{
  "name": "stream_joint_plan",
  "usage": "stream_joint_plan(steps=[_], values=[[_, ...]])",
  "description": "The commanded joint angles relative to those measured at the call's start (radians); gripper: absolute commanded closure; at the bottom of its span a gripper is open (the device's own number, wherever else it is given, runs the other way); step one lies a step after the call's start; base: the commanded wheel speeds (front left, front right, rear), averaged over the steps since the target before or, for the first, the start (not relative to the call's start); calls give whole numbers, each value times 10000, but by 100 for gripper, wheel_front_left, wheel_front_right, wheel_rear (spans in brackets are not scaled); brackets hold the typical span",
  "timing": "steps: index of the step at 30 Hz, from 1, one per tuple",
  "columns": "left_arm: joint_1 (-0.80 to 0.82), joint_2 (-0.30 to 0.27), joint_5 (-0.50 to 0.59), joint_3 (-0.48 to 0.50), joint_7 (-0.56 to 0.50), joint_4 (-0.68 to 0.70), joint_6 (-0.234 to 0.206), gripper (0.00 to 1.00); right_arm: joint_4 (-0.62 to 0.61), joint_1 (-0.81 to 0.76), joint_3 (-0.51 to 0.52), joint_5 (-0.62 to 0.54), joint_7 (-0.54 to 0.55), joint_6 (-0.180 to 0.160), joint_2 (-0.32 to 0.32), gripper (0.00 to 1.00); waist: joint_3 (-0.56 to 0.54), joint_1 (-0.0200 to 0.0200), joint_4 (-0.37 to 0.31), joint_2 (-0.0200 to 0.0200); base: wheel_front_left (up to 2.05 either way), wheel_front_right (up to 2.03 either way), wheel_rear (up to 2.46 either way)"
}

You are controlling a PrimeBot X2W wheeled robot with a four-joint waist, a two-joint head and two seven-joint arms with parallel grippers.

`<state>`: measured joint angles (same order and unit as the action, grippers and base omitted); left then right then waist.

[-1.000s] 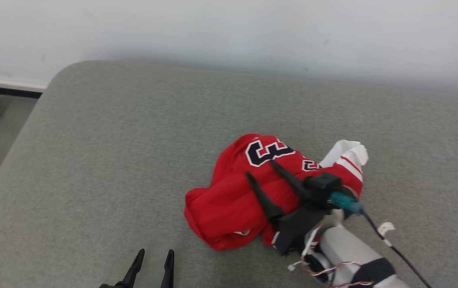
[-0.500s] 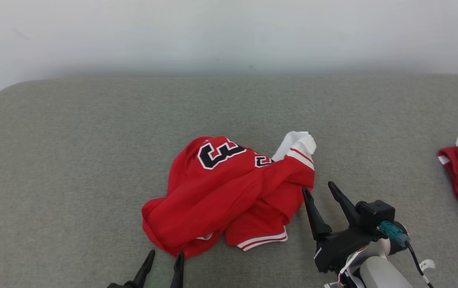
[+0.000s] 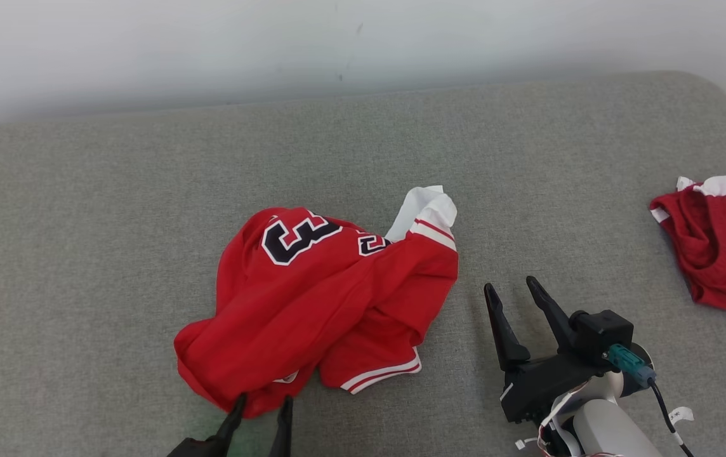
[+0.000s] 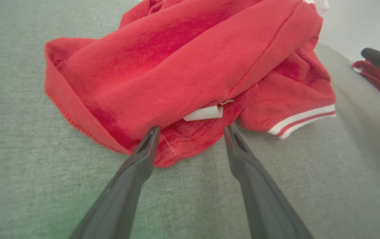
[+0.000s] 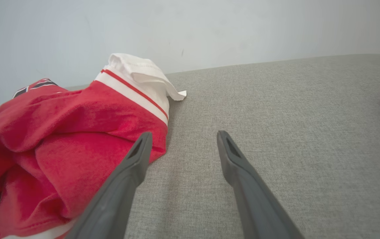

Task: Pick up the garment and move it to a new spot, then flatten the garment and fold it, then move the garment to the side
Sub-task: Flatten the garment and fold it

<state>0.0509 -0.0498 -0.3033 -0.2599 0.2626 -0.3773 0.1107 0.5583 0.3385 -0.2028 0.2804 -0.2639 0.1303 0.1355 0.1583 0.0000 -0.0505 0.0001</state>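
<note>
Garment (image 3: 312, 298) is lying in one crumpled heap roughly mid-cushion, nearer the front edge than the back; not flattened, not folded. One large black "3" is showing on top, with a second character beside it only partly readable. One white sleeve (image 3: 429, 206) is sticking up on the heap's far right side, and one striped hem is lying flat on its near right. Left gripper (image 3: 263, 398) is sitting at the heap's near edge with both fingers spread and nothing between them. In the left wrist view its tips (image 4: 191, 127) are overlapping the red hem; can't tell if they're touching it. Right gripper (image 3: 509, 283) is hanging just right of the heap over bare fabric, jaws apart and empty, two fingers pointing toward the back edge. In the right wrist view its left finger is lining up with the jersey's (image 5: 60, 132) edge. Two garments total: the second one, darker red with white edging (image 3: 718, 247), is lying well apart at the right edge of the grey cushion (image 3: 115, 222). A pale wall (image 3: 211, 44) is running behind the back edge.
</note>
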Motion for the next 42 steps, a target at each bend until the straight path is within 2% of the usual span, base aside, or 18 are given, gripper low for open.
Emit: stream_joint_plan(steps=[1, 5, 9, 10, 11, 12, 13, 15, 21, 24, 30, 35, 42], values=[[160, -17, 84, 109, 31, -179, -242, 0, -44, 26, 23, -91, 2, 6, -70, 0, 126, 0, -122, -1, 0, 0, 0], [183, -12, 127, 137, 31, -475, -532, 0, -30, 63, 117, -120, 2, 6, -57, 0, 192, 0, -144, -1, 0, 0, 0], [172, -15, 63, 142, 30, -676, -573, 0, -11, 47, 189, -135, 2, 6, -67, 0, 207, 0, -123, -1, 0, 0, 0], [186, -15, 39, 138, 30, -750, -585, 13, -11, 45, 205, -130, 2, 6, -81, 0, 214, 0, -113, -1, 0, 0, 0], [206, -15, 9, 144, 28, -819, -624, 50, -10, 44, 219, -136, 3, 6, -97, 0, 220, 0, -100, -1, 0, 0, 0], [239, -15, -22, 151, 27, -850, -641, 59, -12, 47, 229, -148, 3, 6, -115, 0, 229, 0, -87, -1, 0, 0, 0], [263, -15, -48, 148, 25, -864, -648, 83, -17, 55, 235, -159, 3, 6, -132, 0, 239, 0, -73, -1, 0, 0, 0], [282, -6, -64, 143, 24, -924, -642, 100, -27, 73, 227, -166, 3, 6, -158, 0, 250, 0, -50, -1, 0, 0, 0], [374, -10, 221, 200, 27, -799, -621, 100, -29, 103, 259, -114, 2, 6, -199, 0, 170, 0, 71, -1, 0, 0, 0], [361, -12, 676, 397, 31, 37, -612, 100, -79, 45, 380, -53, 3, 6, -232, 0, 39, 0, 203, -1, 0, 0, 0], [620, -33, 2001, 893, 31, 2246, -102, 100, -160, -169, 629, 105, 3, 6, -495, 0, -458, 0, 615, -1, 0, 0, 0], [967, -272, 2362, 1026, 31, 3139, 136, 100, -183, -248, 692, 209, 3, 6, -695, 0, -832, 0, 838, -1, 0, 0, 0], [782, -922, 2181, 1109, 31, 3751, 184, 100, -100, -404, 863, 304, 2, 6, -821, 0, -1132, 0, 1194, -1, 0, 0, 0]])
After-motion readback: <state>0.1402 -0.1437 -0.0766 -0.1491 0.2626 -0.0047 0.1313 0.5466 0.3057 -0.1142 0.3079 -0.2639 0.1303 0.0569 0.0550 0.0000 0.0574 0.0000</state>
